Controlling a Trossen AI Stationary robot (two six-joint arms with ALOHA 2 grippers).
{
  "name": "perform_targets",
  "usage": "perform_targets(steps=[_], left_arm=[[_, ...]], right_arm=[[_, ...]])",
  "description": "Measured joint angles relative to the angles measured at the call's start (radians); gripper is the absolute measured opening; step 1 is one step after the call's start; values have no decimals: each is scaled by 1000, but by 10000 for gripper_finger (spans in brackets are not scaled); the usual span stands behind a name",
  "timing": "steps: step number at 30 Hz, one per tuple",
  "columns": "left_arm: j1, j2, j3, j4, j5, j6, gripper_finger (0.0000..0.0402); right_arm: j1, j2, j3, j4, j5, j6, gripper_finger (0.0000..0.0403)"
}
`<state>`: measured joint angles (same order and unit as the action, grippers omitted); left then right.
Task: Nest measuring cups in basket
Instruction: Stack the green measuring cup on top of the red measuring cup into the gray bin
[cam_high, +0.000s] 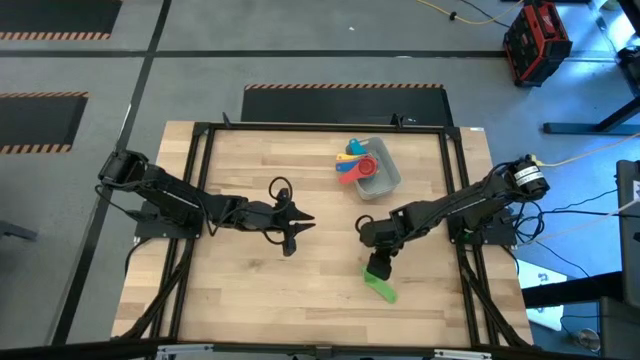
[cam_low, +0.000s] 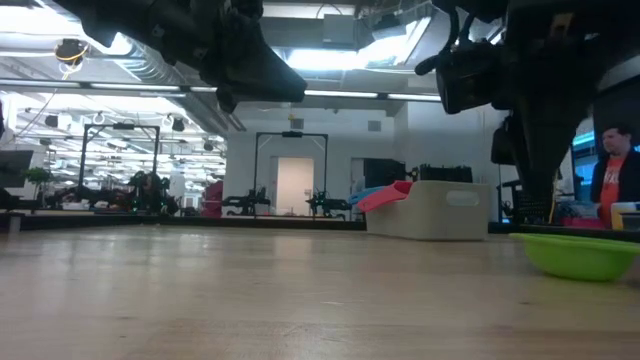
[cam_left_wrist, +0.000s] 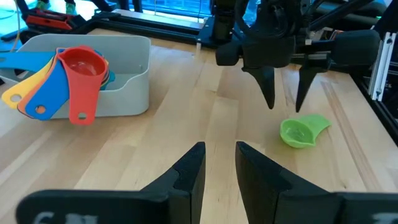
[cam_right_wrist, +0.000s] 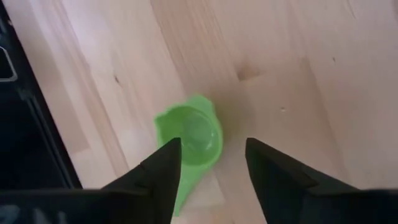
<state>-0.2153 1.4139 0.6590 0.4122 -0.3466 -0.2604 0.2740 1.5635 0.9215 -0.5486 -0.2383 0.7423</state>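
Right end effector (cam_right_wrist: 211, 165) open, directly above green cup (cam_right_wrist: 189, 140).

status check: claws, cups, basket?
Right claw open, above green cup on table, not gripping. Left claw idle mid-table, empty, fingers parted. Red, blue, yellow cups in basket. Nothing in the way.

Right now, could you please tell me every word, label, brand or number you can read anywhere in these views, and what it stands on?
None can be read.
Measuring cups, basket, green cup: no print visible.
Left gripper: pale marks on its body at the picture's lower edge, cut off and blurred.
Red case on the floor: any label too small.
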Motion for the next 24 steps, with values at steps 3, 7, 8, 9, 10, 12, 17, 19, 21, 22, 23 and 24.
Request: perform_targets(steps=[3, 7, 8, 9, 10, 12, 17, 19, 21, 22, 23, 24], left_arm=[[0, 0, 0, 0, 0, 0, 82], [0, 0, 0, 0, 0, 0, 82], [0, 0, 0, 0, 0, 0, 82], [0, 0, 0, 0, 0, 0, 82], [0, 0, 0, 0, 0, 0, 82], [0, 0, 0, 0, 0, 0, 82], [0, 0, 0, 0, 0, 0, 82], [0, 0, 0, 0, -1, 0, 82], [0, 0, 0, 0, -1, 0, 82], [0, 0, 0, 0, -1, 0, 82], [0, 0, 0, 0, -1, 0, 82], [0, 0, 0, 0, -2, 0, 82]], right_arm=[[7, 0, -1, 22, 3, 6, 189], [24, 1, -31, 77, 12, -13, 184], [27, 1, -38, 89, 12, -13, 183], [27, 1, -43, 98, 13, -12, 182], [28, 1, -49, 106, 19, -12, 182], [31, 1, -66, 127, 31, -13, 182], [34, 1, -107, 174, 36, -13, 185], [34, 1, -121, 193, 46, -13, 185], [34, 1, -139, 222, 47, -13, 185], [34, 1, -148, 236, 47, -13, 184], [34, 1, -156, 251, 47, -13, 182], [36, 1, -160, 256, 47, -13, 180]])
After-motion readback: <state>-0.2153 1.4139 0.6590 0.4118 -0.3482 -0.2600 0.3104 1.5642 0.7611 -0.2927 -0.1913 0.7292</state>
